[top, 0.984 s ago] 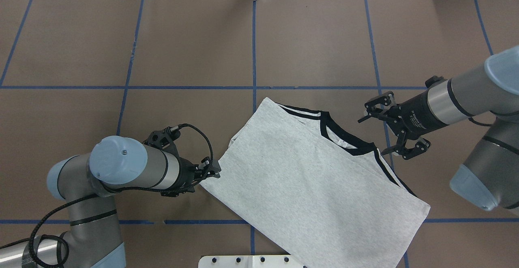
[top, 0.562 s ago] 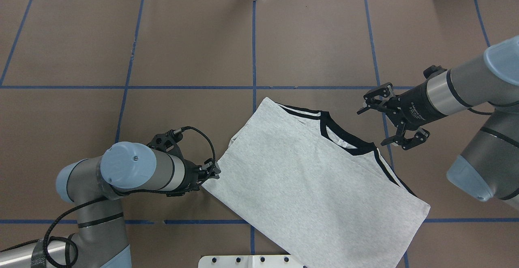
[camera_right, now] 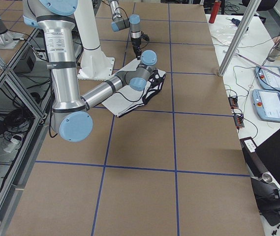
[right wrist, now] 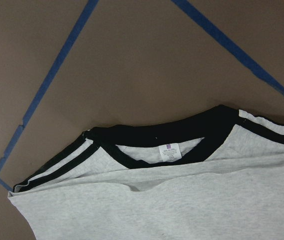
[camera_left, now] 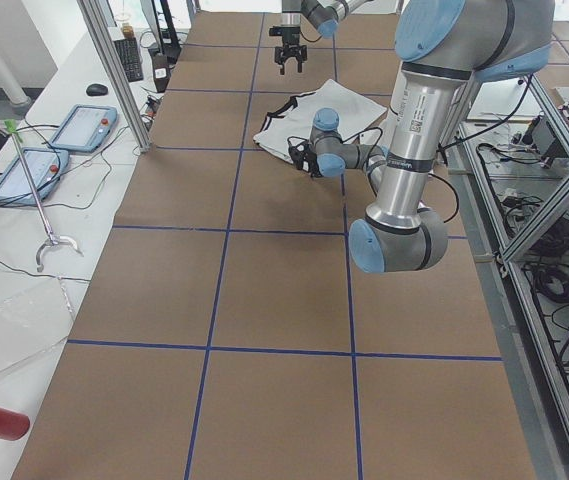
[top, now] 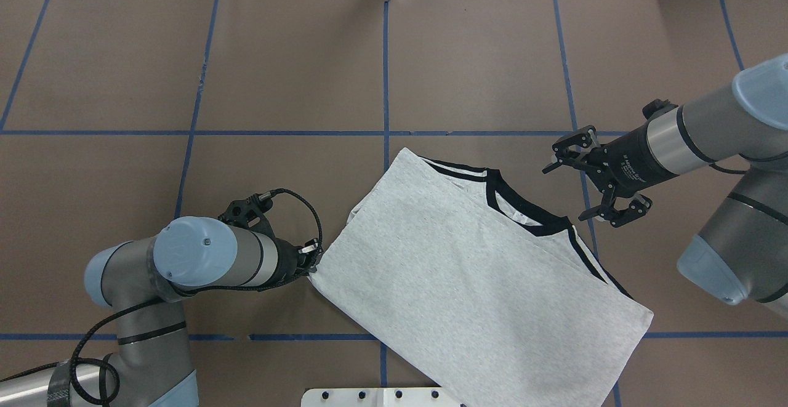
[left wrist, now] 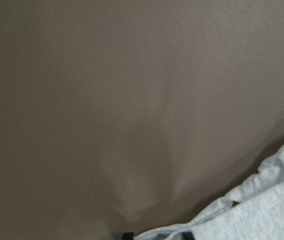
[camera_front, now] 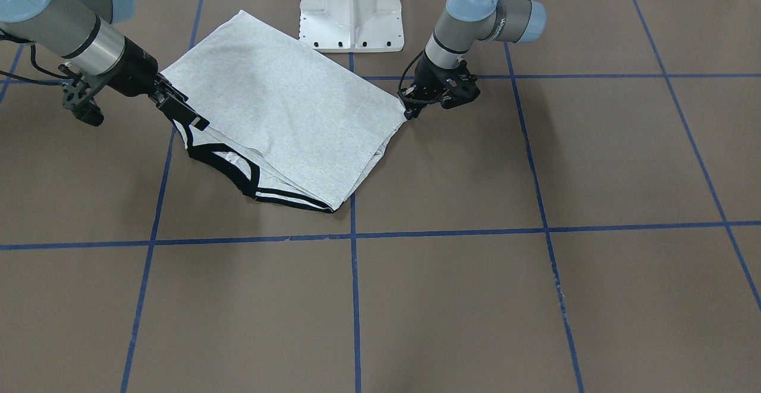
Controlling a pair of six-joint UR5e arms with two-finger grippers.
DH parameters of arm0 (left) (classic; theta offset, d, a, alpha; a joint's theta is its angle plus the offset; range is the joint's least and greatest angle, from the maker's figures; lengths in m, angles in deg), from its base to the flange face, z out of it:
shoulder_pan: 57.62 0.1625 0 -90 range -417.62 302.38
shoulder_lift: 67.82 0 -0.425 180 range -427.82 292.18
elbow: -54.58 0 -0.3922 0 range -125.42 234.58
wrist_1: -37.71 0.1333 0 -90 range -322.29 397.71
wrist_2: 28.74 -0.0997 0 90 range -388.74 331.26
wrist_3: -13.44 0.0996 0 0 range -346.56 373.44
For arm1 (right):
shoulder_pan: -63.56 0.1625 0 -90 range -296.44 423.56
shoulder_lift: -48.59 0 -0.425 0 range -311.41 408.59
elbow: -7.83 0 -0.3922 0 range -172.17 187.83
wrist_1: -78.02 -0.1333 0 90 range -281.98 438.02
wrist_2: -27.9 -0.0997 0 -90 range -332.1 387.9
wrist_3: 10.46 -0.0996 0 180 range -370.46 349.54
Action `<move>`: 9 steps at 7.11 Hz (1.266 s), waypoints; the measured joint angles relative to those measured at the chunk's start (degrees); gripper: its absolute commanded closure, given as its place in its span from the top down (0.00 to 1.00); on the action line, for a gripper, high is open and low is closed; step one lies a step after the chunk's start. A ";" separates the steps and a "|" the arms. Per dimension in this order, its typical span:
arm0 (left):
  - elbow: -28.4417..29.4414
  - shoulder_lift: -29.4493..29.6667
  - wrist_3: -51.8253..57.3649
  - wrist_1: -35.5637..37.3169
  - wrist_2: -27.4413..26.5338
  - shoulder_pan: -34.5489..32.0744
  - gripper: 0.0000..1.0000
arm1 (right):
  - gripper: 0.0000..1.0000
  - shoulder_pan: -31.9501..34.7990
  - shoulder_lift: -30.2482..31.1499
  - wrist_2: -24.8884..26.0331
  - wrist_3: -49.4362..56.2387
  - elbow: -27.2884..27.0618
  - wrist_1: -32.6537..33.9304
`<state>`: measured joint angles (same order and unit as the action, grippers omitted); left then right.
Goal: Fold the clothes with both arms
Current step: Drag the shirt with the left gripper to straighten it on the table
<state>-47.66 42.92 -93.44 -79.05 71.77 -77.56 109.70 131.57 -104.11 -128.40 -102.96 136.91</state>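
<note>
Bimanual folding station, seen with the white metal pedestal (camera_front: 351, 6) as reference. The light heather-grey T-shirt with black-trimmed collar and black double shoulder stripes (top: 468, 271) lies folded into a slanted rectangle on the brown table surface marked with blue tape lines (top: 277, 87). It sits directly in front of the pedestal, and one edge reaches the pedestal's base plate. The plain grey side faces up, and the collar end points away from the pedestal, toward the robot's right. A small white neck label (right wrist: 169, 152) shows inside the collar.

The black two-finger left gripper (top: 311, 260), to the pedestal's left, is low at the shirt corner on that side. Its fingertips meet the cloth edge. The left wrist view shows only table and a fold of grey fabric, so it cannot be told whether the pincer is clamped on the corner.

The black two-finger right gripper (top: 563, 193), to the pedestal's right and farther out, hovers just beside the collar. Its fingers are spread wide apart and hold nothing.
</note>
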 measured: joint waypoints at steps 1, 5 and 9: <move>-0.37 -0.08 0.36 1.72 -0.15 -0.29 0.00 | 1.00 0.00 -0.01 -0.01 0.00 0.08 0.00; 4.47 3.13 11.50 3.65 -2.06 -10.54 0.00 | 1.00 -0.03 -0.30 0.08 -0.01 0.09 0.00; 37.89 23.16 14.98 -13.02 -3.15 -26.16 0.51 | 1.00 0.00 -3.48 7.60 0.16 0.05 -0.12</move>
<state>-9.77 66.08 -78.46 -92.08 68.62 -103.71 109.70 128.09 -96.51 -128.25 -102.91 136.78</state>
